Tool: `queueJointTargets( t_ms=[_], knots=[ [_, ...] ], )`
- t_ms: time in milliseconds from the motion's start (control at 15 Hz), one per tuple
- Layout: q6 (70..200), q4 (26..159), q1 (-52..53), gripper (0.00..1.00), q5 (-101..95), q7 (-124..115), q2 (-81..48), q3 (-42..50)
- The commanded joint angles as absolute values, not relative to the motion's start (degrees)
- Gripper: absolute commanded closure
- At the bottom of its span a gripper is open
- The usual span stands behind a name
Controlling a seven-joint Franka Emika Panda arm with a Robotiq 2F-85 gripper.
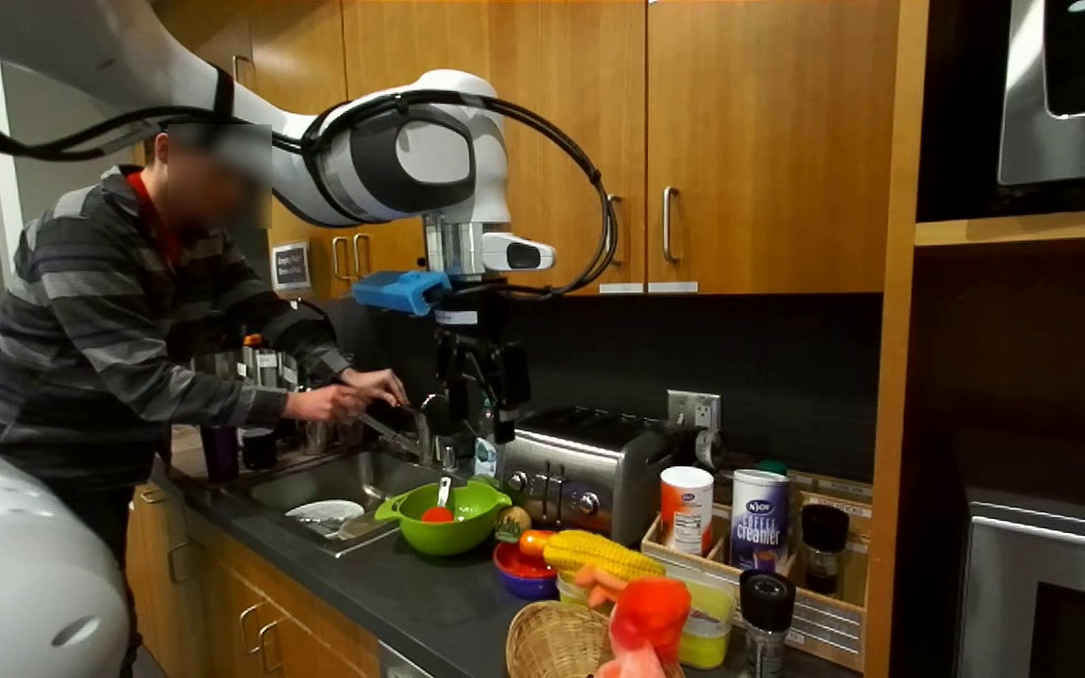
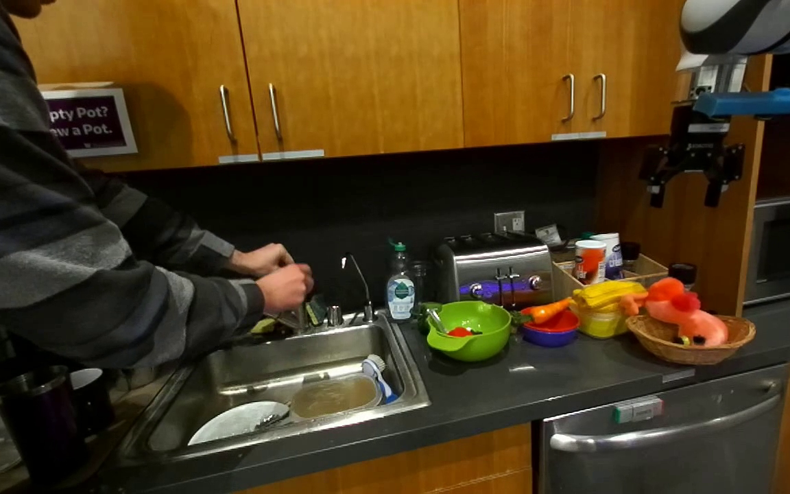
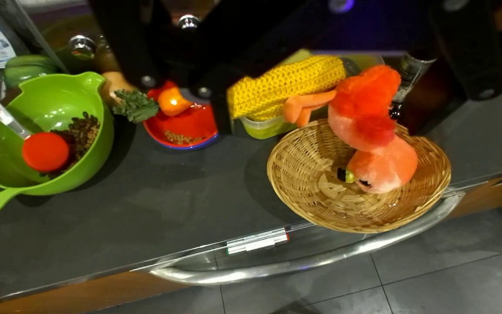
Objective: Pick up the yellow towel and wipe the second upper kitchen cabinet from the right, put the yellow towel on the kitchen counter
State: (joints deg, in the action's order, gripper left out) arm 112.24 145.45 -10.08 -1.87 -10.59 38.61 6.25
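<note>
Hanging above the kitchen counter (image 3: 168, 187), gripper (image 2: 684, 197) has jaws spread wide; yellow towel (image 3: 292, 83) lies on plastic tub (image 3: 265, 130), near wicker basket (image 3: 299, 174) holding pink plush toy (image 3: 386, 168).

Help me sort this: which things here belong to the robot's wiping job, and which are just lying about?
For the job:
yellow towel
second upper cabinet from the right, to be wiped
kitchen counter, where the towel should end up
fingers, open and holding nothing

Just lying about:
green bowl
red scoop
wicker basket
pink plush toy
toaster
soap bottle
</note>
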Motion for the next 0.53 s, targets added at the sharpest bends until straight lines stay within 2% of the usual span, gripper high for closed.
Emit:
queueJointTargets(
  t_ms=[0,467],
  knots=[
    [112.1,145.3,-10.6,0.00,-1.6,-10.3,38.5,5.8],
    [118.2,142.0,-12.7,0.00,2.4,-14.1,37.1,8.7]
  ],
)
